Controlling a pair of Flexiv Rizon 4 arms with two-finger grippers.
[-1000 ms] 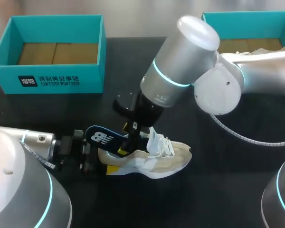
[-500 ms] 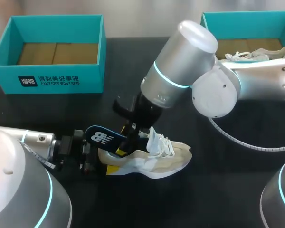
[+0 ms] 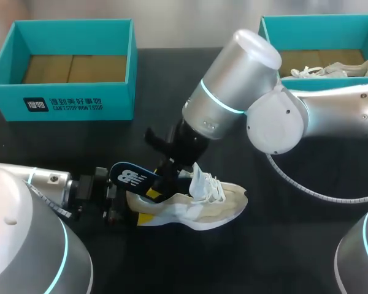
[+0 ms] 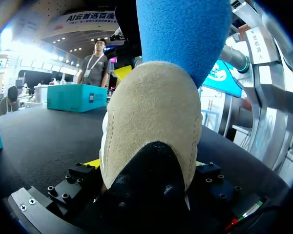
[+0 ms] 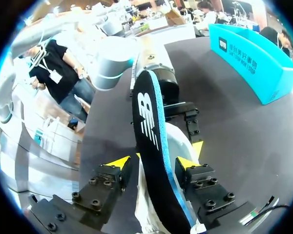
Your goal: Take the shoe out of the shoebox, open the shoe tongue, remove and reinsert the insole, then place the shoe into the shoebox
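A cream and white shoe stands upright on the black table. Its heel sits between the fingers of my left gripper, and both yellow tips press against it. A blue insole with a black top sticks up out of the heel opening. My right gripper comes down over it from above. In the right wrist view the insole stands between the right gripper's fingers with a thin gap on one side.
A teal shoebox with cardboard inside stands at the back left. A second teal box at the back right holds another pale shoe. My right arm's grey forearm spans the table's right side.
The right gripper's fingers have narrowed around the insole. The right forearm has dropped lower, uncovering the shoe in the back right box. The left arm and the shoe stay put.
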